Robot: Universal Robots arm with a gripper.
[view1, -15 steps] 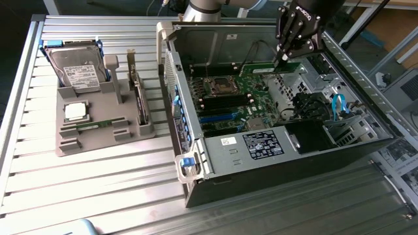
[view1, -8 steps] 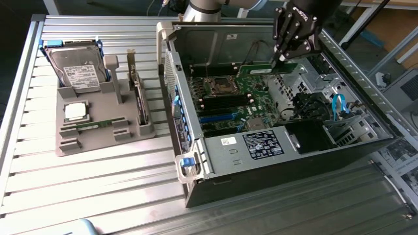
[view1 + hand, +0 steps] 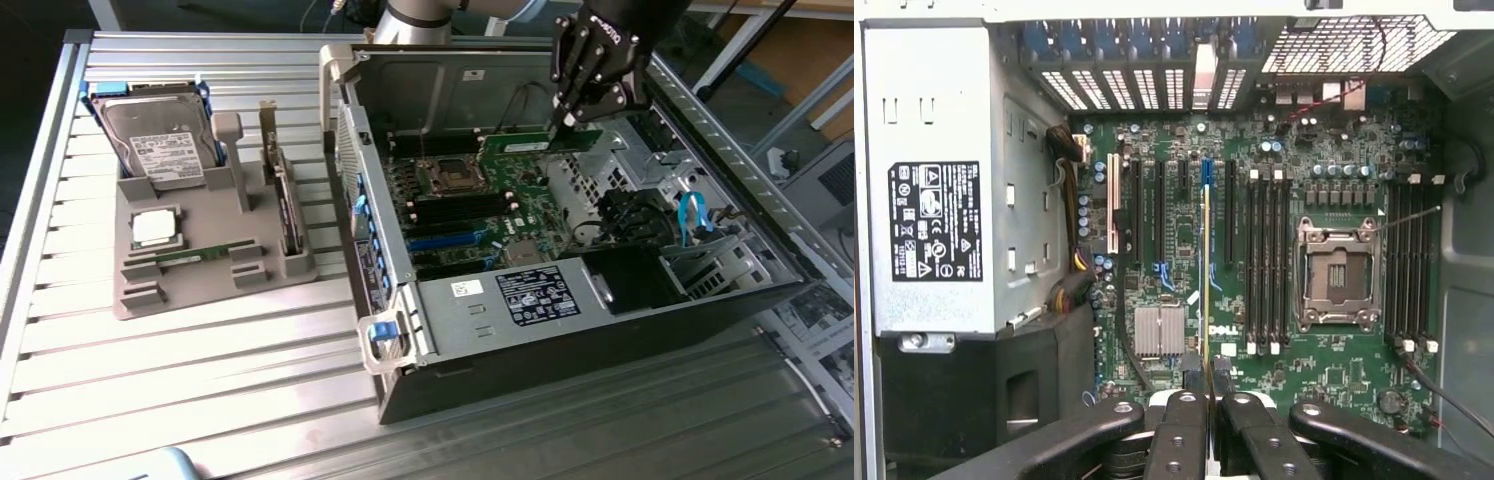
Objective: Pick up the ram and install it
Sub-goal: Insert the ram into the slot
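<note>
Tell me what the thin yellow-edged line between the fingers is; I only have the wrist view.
Observer: That is the ram, edge-on to you. The exterior view shows its green face, clamped in the gripper over the open case.
Operator: Anything outside the case?
Observer: A grey holder on the exterior view's left, with a second ram stick lying in it.
Operator: What else does it hold?
Observer: A hard drive, propped in its slot.

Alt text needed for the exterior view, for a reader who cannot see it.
The gripper holds the ram above the motherboard inside an open computer case. On the exterior view's left, a grey tray holds a hard drive, a processor chip and a second memory stick.
</note>
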